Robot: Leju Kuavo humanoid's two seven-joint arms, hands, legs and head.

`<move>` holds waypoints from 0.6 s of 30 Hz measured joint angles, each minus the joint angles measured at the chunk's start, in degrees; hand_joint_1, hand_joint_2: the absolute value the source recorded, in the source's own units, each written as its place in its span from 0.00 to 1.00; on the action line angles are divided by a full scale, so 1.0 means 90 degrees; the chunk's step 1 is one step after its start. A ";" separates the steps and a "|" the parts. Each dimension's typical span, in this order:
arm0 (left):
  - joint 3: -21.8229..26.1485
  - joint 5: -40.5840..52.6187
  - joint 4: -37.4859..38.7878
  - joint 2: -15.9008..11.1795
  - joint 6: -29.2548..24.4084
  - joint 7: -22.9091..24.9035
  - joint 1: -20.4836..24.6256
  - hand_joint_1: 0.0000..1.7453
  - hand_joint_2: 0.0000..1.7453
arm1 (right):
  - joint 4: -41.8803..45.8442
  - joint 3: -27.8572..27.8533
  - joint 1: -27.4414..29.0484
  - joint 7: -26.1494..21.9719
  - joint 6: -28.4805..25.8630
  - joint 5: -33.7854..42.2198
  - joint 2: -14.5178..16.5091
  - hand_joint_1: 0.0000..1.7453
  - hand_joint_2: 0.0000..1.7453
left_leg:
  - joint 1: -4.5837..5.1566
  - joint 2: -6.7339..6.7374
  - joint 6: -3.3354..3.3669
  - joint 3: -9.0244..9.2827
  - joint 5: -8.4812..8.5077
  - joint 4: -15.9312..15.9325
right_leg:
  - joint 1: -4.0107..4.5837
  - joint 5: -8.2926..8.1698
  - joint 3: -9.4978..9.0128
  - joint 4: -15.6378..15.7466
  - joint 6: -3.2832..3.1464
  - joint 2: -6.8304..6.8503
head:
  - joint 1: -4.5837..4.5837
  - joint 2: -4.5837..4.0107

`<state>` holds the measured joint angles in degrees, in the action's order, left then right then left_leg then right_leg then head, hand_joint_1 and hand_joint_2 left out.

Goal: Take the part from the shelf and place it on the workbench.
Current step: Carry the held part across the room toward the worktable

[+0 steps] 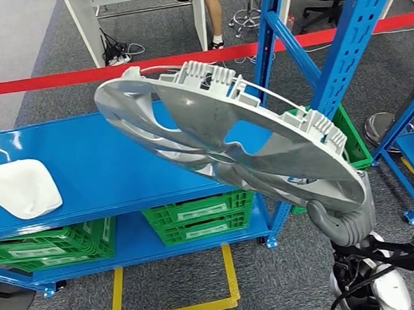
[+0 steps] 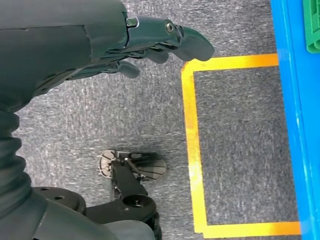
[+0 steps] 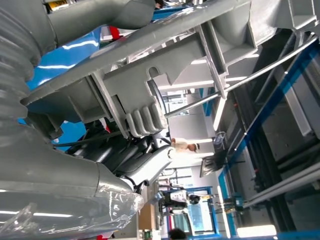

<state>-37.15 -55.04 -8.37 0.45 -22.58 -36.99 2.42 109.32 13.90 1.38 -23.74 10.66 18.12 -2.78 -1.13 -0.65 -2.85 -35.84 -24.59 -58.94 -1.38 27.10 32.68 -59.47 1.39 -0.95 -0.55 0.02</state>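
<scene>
While the right hand (image 1: 340, 220) reaches up from the lower right of the head view, its grey ribbed cover bent under the low edge of the part, it grips the large round silver-grey plastic wheel cover (image 1: 219, 126) by that rim; in the right wrist view the dark fingers (image 3: 113, 150) curl in under the cover's ribbed back face, against a clip with moulded ridges. This wheel cover is held in the air, in front of and above the blue metal shelf (image 1: 89, 169), touching nothing else. It is tilted, with its far left edge high and its near right edge low at the hand, so its broad span runs from upper left down to lower right; the rim clips stand up along the far edge. On the shelf's left end lies a white curved plastic piece (image 1: 21, 187), and green plastic crates (image 1: 198, 215) sit on the lower level. Held roughly level above the grey carpet, the left hand (image 2: 151, 45) points forward toward the blue shelf, fingers loosely curled and holding nothing, near yellow floor tape (image 2: 190, 140)
</scene>
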 joint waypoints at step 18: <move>-0.0011 -0.0380 0.0042 0.0038 -0.0186 -0.0017 0.0057 0.00 1.00 | -0.0102 -0.0155 -0.0131 0.0035 0.0168 -0.0013 -0.0007 1.00 1.00 | 0.0121 0.0054 0.0421 0.0491 -0.0099 0.0338 | 0.0076 0.0440 0.0932 -0.1187 0.0231 0.0060 | 0.0055 0.0000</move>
<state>-37.24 -58.46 -7.99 0.79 -24.25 -37.14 2.93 108.41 12.50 0.21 -23.43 12.17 18.00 -2.84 -0.05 -0.16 0.94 -31.42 -25.48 -55.90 -0.70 31.05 41.06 -70.16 3.46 -0.41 -0.05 0.02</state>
